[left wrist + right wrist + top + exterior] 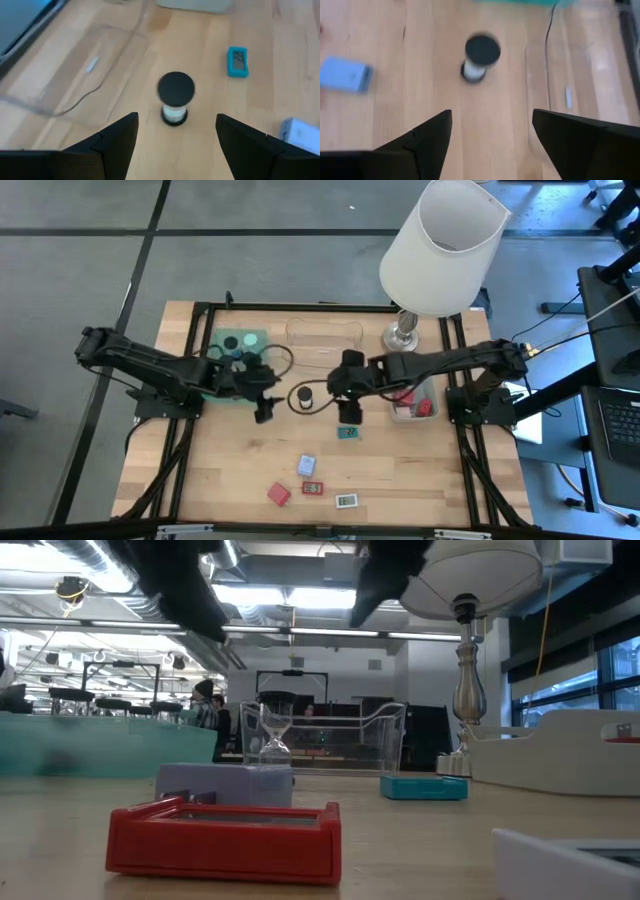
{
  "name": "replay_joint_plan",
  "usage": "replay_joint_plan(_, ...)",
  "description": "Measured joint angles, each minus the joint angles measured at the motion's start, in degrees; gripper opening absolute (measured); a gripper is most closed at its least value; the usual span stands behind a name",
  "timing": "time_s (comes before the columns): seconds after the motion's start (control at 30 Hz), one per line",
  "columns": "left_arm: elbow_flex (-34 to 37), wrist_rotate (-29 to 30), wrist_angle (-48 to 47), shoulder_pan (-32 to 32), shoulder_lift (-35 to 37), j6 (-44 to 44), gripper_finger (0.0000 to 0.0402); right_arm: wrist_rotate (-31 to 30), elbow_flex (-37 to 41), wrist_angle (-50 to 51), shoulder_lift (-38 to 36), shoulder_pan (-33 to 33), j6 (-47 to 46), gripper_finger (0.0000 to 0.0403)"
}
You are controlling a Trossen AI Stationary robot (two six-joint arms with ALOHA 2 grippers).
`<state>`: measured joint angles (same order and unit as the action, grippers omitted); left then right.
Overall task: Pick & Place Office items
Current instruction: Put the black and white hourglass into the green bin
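A small hourglass with black end caps (pixel 303 396) stands upright on the wooden table between my two grippers. My left gripper (pixel 263 412) hovers open to its left; in its wrist view the hourglass (pixel 175 97) lies just beyond the spread fingers (pixel 120 135). My right gripper (pixel 346 405) hangs open above the table to the hourglass's right, and its wrist view shows the hourglass (pixel 480 57) well ahead of it. A teal flat item (pixel 348 432) lies below the right gripper. A light blue block (pixel 307 465), a red block (pixel 278 494), a red flat piece (pixel 313 488) and a white flat piece (pixel 346 501) lie nearer the front edge.
A green tray (pixel 222 338) with dark round items stands at the far left. A clear tray (pixel 325 332) is at the far middle, and a grey tray (pixel 402 414) holding red pieces is at the right. A white-shaded lamp (pixel 440 250) rises at the far right. A cable loops near the hourglass.
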<state>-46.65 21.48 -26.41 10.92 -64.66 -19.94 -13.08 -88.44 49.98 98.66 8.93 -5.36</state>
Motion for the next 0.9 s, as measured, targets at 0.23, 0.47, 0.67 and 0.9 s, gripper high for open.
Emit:
replay_joint_plan(0.23,0.0,-1.1,7.8,0.0,-7.9,13.4,0.0265,-4.4,0.9,7.5,-0.6,2.3,-1.5,0.0268)
replay_joint_plan(0.47,0.0,-1.4,14.1,-0.6,-12.8,16.3,0.0265,-4.6,9.8,9.1,-5.8,2.7,-1.9,0.0268)
replay_joint_plan(0.67,0.0,-3.3,16.3,-2.2,-14.1,15.4,0.0265,-4.5,24.3,2.1,-16.5,2.8,-7.6,0.0268)
replay_joint_plan(0.9,0.0,-5.6,16.2,-4.4,-14.1,14.3,0.0265,-4.6,39.1,-10.9,-30.3,4.4,-15.6,0.0268)
